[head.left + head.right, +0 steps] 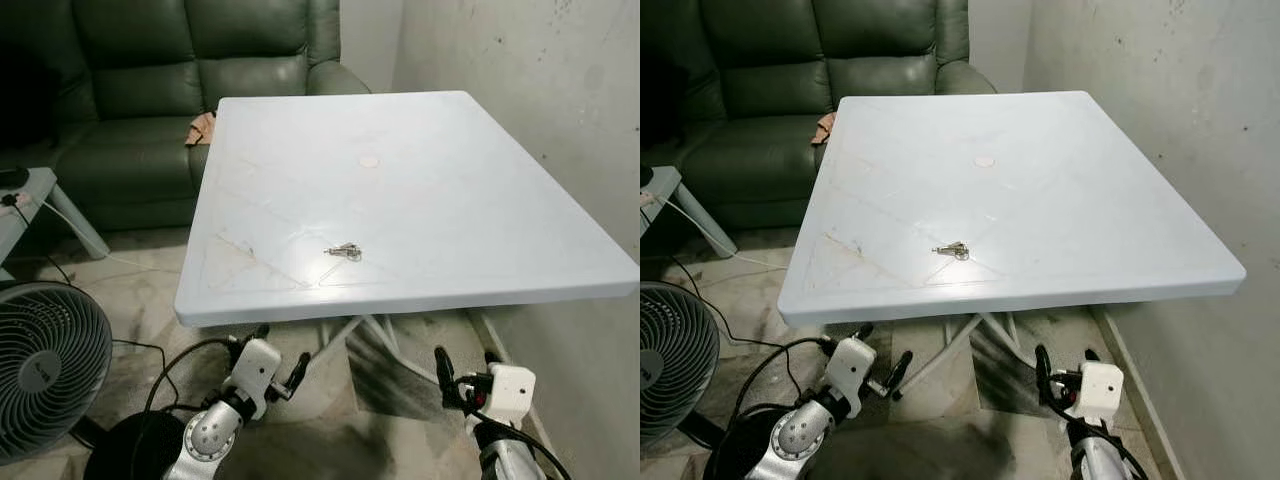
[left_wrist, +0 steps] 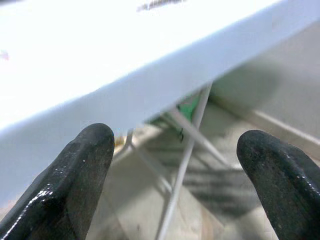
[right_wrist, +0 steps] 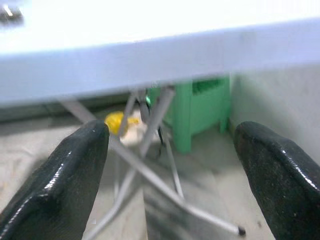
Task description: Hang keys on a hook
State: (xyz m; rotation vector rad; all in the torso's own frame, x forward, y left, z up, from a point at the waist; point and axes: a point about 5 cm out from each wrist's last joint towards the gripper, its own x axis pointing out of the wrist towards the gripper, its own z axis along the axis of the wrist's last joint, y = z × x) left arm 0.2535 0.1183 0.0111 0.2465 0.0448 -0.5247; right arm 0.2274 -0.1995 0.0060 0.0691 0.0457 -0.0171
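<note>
White table (image 1: 480, 200), keys (image 1: 343, 251) near front edge

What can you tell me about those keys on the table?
The keys are a small silvery metal bunch lying flat on the white table, near its front edge and about midway across. Their details are too small to make out. Only the tabletop touches them; both grippers hang below the table edge, open.

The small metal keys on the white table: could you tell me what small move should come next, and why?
Probably raise the right claw above the white plastic table edge toward the small metal keys: both open claws hang below the tabletop, and the keys lie untouched near the front edge.
</note>
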